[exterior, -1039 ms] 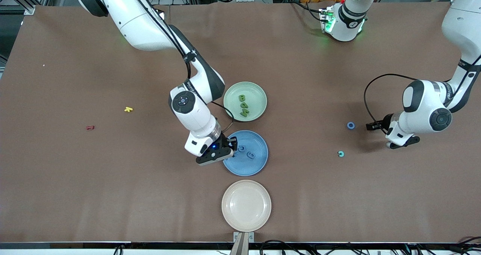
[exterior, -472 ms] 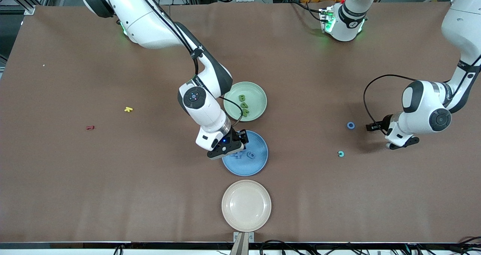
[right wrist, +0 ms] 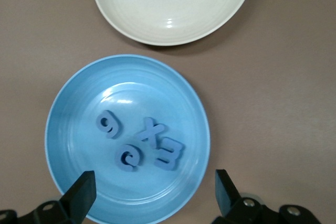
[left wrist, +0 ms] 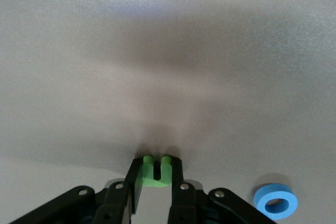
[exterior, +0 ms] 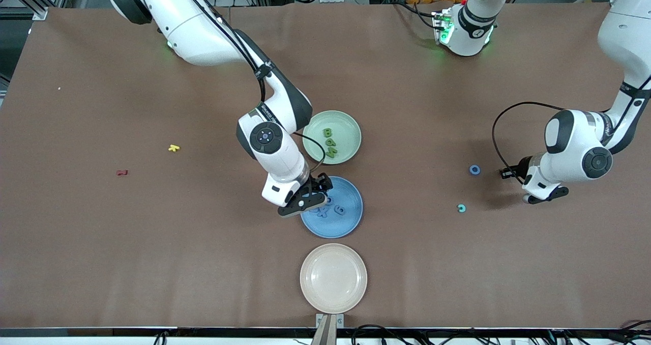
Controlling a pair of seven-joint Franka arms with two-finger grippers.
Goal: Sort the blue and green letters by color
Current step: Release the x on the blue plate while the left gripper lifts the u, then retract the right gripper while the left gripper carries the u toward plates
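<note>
Several periwinkle blue letters [exterior: 330, 210] lie in the blue plate [exterior: 352, 222], also shown in the right wrist view [right wrist: 142, 142]. Three olive green letters [exterior: 329, 141] lie in the green plate [exterior: 351, 126]. My right gripper [exterior: 320, 190] hangs open and empty over the blue plate's edge [right wrist: 152, 195]. My left gripper [exterior: 506, 172] is low over the table at the left arm's end, shut on a green letter [left wrist: 156, 174]. A blue ring-shaped letter [exterior: 474, 170] lies on the table beside it [left wrist: 275, 201].
An empty cream plate [exterior: 333, 278] lies nearer the front camera than the blue plate. A teal ring [exterior: 461, 208] lies near the blue ring. A yellow letter [exterior: 174, 148] and a dark red letter [exterior: 121, 172] lie toward the right arm's end.
My right gripper has shifted slightly along the blue plate's rim, and more blue letters now show in it. My left hand is still beside the blue ring.
</note>
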